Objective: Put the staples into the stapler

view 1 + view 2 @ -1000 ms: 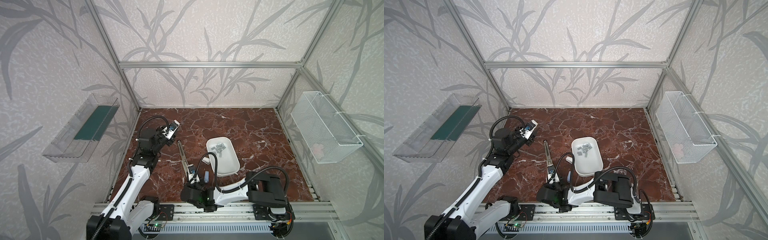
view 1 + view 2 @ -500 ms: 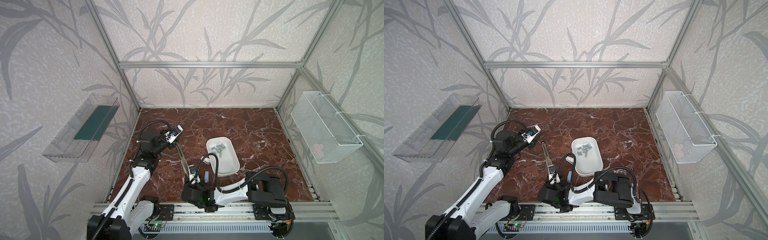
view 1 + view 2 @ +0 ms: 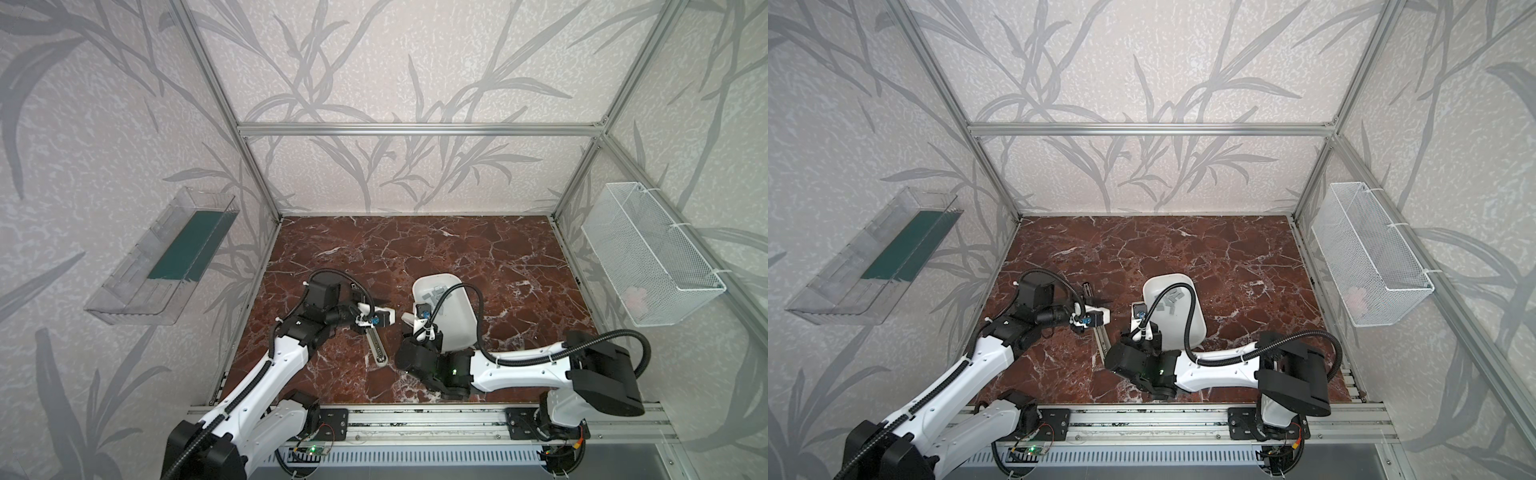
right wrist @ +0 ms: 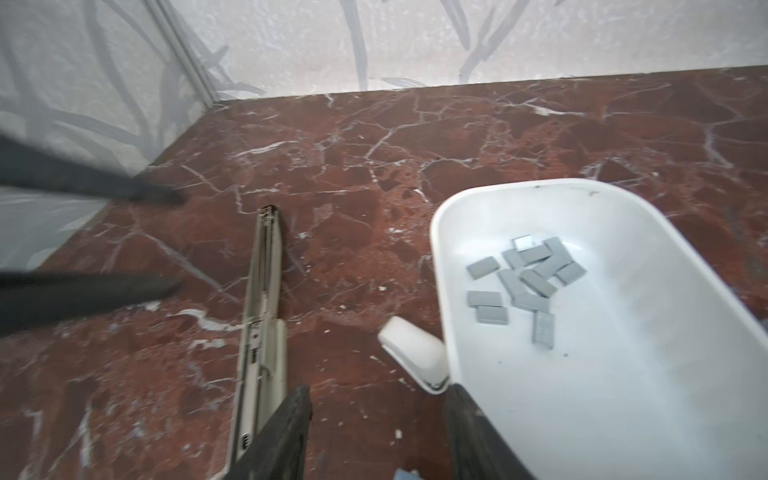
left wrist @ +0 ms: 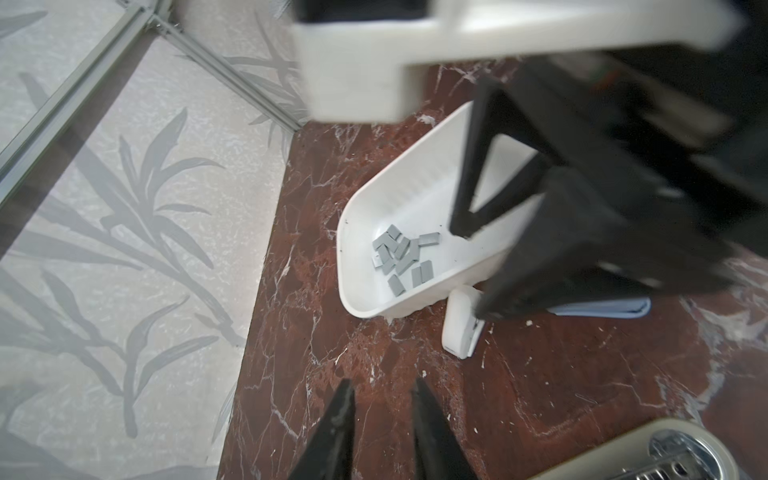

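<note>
Left gripper [image 5: 382, 390] moved in over the opened stapler [image 4: 262, 316], slightly parted, empty; right gripper [image 4: 379, 390] half-open, empty; staples [image 4: 523, 278] untouched in tray [image 4: 644, 374].

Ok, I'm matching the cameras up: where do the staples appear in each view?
In a top view: staples in the white tray, just right of centre.
In a top view: staples near centre, in the tray.
Left wrist: mid-picture, heaped inside the tray.
Right wrist: off-centre, heaped inside the tray.
Shared landmark: the white tray, seen in all four.
</note>
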`<state>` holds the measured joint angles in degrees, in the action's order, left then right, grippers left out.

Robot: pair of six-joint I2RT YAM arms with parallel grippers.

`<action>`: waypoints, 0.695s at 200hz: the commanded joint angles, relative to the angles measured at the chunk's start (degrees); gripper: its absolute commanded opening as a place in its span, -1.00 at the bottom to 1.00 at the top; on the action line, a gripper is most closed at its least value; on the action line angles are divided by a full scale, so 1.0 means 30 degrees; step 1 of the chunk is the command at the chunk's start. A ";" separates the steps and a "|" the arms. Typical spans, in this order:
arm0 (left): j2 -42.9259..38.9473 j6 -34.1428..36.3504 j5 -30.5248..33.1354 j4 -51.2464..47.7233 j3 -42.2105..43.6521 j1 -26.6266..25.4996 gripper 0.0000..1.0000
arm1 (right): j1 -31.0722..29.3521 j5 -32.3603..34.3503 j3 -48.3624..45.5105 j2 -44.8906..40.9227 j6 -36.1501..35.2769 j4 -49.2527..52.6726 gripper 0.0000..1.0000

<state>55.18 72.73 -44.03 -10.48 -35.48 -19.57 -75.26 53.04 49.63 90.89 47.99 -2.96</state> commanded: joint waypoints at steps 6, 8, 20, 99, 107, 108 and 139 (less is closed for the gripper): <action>-0.1016 0.3003 -0.0311 -0.1303 0.0426 -0.0604 -0.59 | 0.1272 -0.0261 -0.0048 -0.0954 0.0338 0.4008 0.37; -0.1055 0.3025 -0.0320 -0.1265 0.0452 -0.0641 -0.59 | 0.1366 -0.0294 -0.0048 -0.0982 0.0326 0.4108 0.39; -0.1408 0.3179 -0.0272 -0.1068 0.0700 -0.0919 -0.59 | 0.2035 -0.1233 -0.0172 -0.1137 0.0066 0.4358 0.42; -0.1085 0.4175 0.0042 -0.2446 0.0315 -0.1866 -0.65 | 0.3613 -0.5725 0.0947 0.0336 -0.3310 0.3477 0.41; -0.1171 0.4176 0.0093 -0.2426 0.0343 -0.1979 -0.67 | 0.3646 -0.5725 0.1325 0.0775 -0.3341 0.3773 0.42; -0.1183 0.4175 0.0105 -0.2425 0.0343 -0.1975 -0.67 | 0.3659 -0.5740 0.1356 0.0840 -0.3325 0.3830 0.42; -0.1087 0.4229 0.0432 -0.2489 0.0432 -0.2420 -0.68 | 0.4080 -0.5868 0.2262 0.1979 -0.3045 0.4840 0.27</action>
<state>52.12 83.22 -43.22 -15.92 -33.52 -25.89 -64.16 36.18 54.35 95.07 39.07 7.75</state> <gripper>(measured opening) 0.161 0.665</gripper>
